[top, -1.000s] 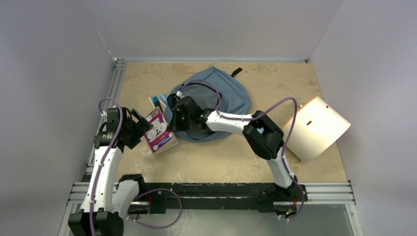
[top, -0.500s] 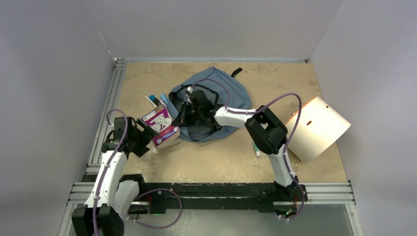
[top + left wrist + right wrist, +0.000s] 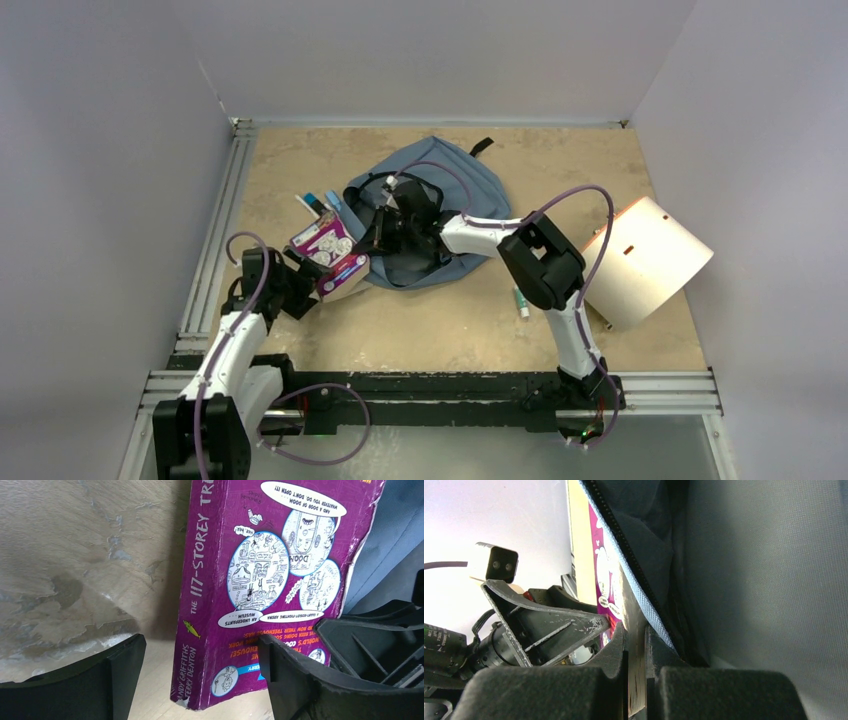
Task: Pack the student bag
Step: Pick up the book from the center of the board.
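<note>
The slate-blue student bag (image 3: 450, 195) lies at the table's middle back with its mouth facing left. My right gripper (image 3: 383, 228) is shut on the rim of that mouth (image 3: 636, 645) and holds it up; the zipper edge (image 3: 624, 555) runs past the fingers. A purple paperback book (image 3: 328, 258) leans on its edge against the bag's mouth. My left gripper (image 3: 298, 287) is open just in front of it. The book (image 3: 240, 595) stands between the wide-spread jaws, with a clear gap at its spine side. The book's purple cover (image 3: 603, 580) also shows in the right wrist view.
Several pens and markers (image 3: 320, 205) lie just left of the bag. A green marker (image 3: 521, 300) rests on the table by the right arm. A beige folder (image 3: 645, 258) lies at the right. An aluminium rail (image 3: 205, 270) runs along the left edge.
My left arm has moved down toward the book, jaws still wide. The book still leans against the bag's mouth. My right gripper has shifted right and back with the bag's rim.
</note>
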